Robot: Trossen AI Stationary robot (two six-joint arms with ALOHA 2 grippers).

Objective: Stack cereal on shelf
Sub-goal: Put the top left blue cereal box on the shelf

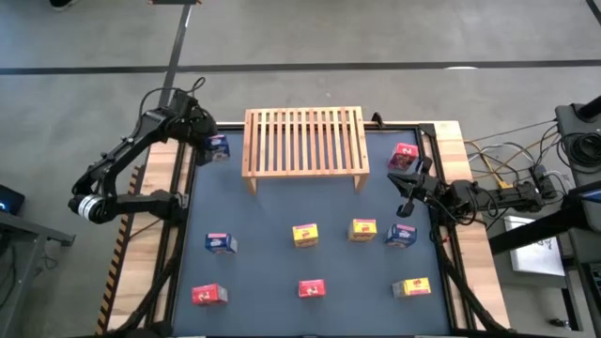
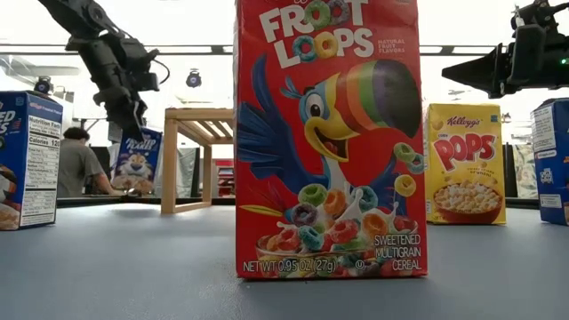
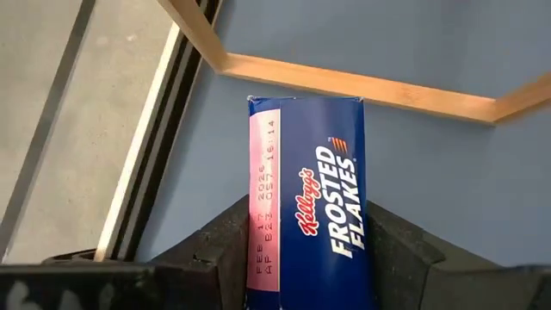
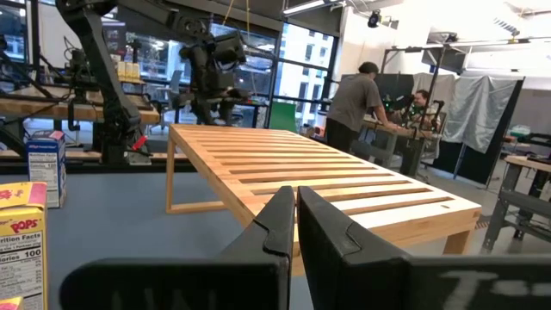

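The blue cereal box [image 3: 306, 207] hung above the desk [image 1: 282, 211] just left of the shelf [image 1: 305, 141], between the left gripper's [image 1: 208, 143] half-closed fingers. Light, crushable card: grip the broad faces gently. The right gripper [image 1: 409, 183] waited closed, right of the shelf.

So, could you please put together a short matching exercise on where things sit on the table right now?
Things:
1. Frosted Flakes box
2. Froot Loops box
3. wooden rack
4. right end effector

Places or states:
A. shut, holding nothing, right of the rack
B. between the left end effector's fingers, left of the rack
C. front row, middle
D. far middle of the table

Pairs: 1-B, 2-C, 3-D, 4-A
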